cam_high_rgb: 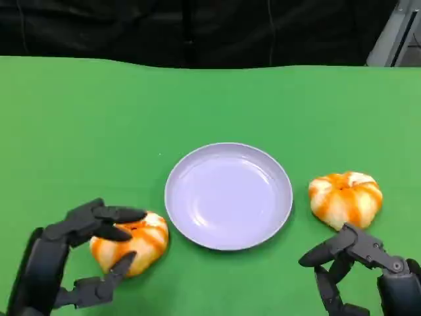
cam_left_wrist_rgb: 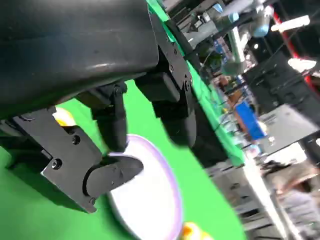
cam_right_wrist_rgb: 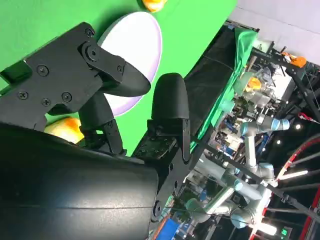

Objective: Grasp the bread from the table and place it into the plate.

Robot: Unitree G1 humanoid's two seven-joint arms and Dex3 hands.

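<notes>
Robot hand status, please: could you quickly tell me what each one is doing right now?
Left robot hand: fingers above the orange-striped round bread roll, not gripping it.
Right robot hand: open, holding nothing.

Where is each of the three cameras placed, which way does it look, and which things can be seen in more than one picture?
Head view: high on the robot, looking down at the green table; left robot hand above the left bread, right robot hand near the right bread.
Left wrist view: behind the left robot hand, looking past its fingers to the plate.
Right wrist view: behind the right robot hand, looking past its fingers across the table.
Shared: all three show the plate and both breads.
</notes>
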